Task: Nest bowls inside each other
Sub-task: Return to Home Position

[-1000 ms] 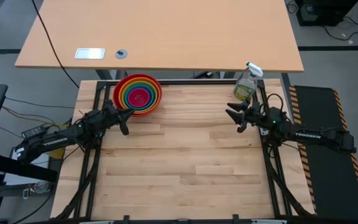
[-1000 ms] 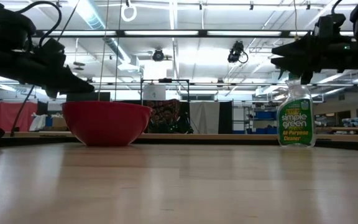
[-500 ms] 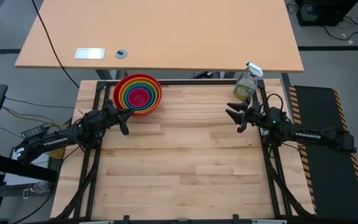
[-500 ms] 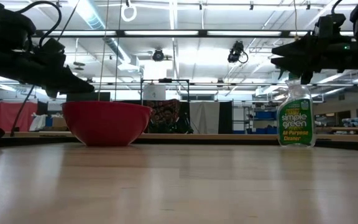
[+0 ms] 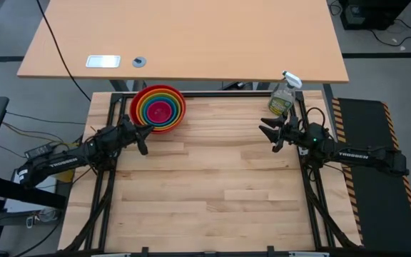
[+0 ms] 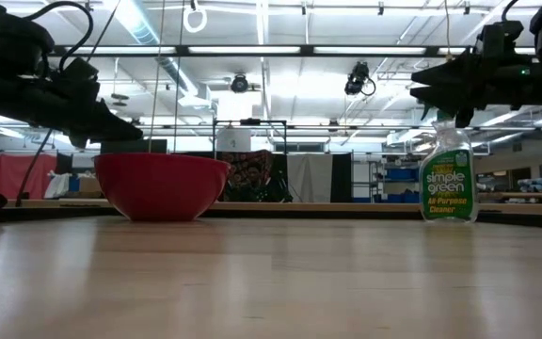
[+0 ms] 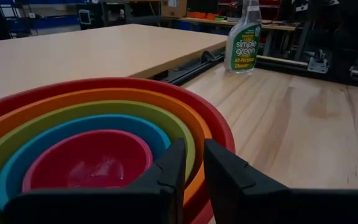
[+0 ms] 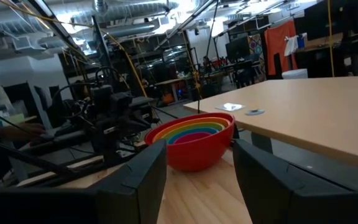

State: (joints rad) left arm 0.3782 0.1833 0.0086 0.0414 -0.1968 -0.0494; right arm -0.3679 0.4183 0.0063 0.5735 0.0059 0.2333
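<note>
The bowls (image 5: 158, 108) sit nested in one stack at the table's far left. The red bowl (image 6: 161, 185) is outermost and rests on its base; orange, green, blue and the pink bowl (image 7: 92, 165) lie inside it. My left gripper (image 5: 144, 140) hovers just beside the stack's near rim, above rim height. Its fingers are open by a narrow slit (image 7: 194, 155) with nothing between them. My right gripper (image 5: 267, 135) hangs over the table's right side, open and empty, and faces the stack (image 8: 194, 140) from afar.
A clear spray bottle (image 5: 282, 96) with greenish liquid stands upright at the table's far right corner, just beyond my right gripper. A separate desk (image 5: 191, 36) lies beyond the far edge. The wooden tabletop (image 5: 212, 185) stretches bare toward the near edge.
</note>
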